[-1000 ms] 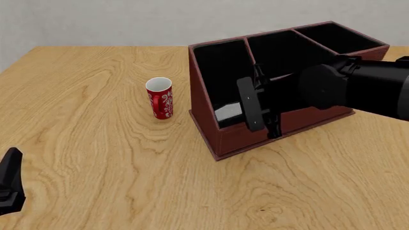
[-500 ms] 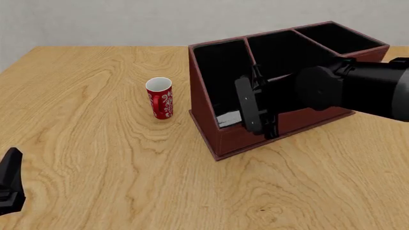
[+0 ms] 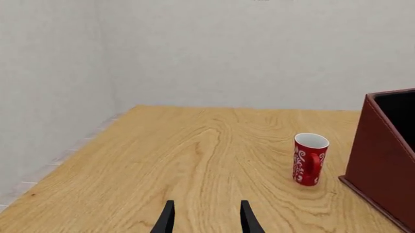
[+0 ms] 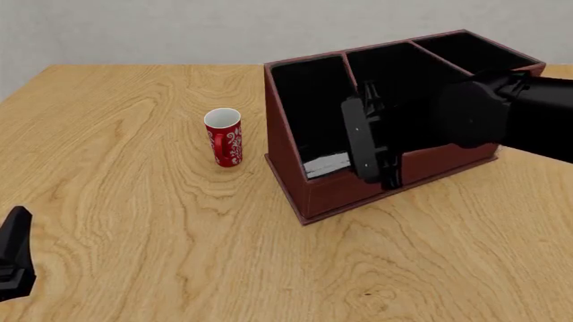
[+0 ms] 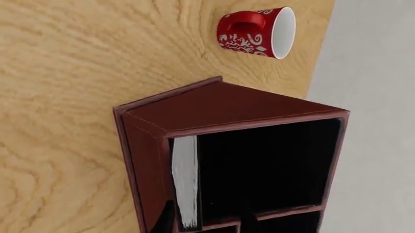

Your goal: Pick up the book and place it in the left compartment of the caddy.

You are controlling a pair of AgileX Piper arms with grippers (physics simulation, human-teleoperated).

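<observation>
The book (image 4: 326,164) now lies low in the left compartment (image 4: 309,100) of the caddy (image 4: 345,191), deeper than a second ago, suggesting placement is done. The right pincer (image 4: 383,151) has risen, its opening unreadable; the left pincer (image 3: 205,219) idles apart over the worktop (image 4: 134,221).

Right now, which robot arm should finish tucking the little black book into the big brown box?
The right. Its gripper hangs at the reddish-brown caddy's left compartment, where the small black book's white pages show. The left gripper sits far to the left, empty.
</observation>
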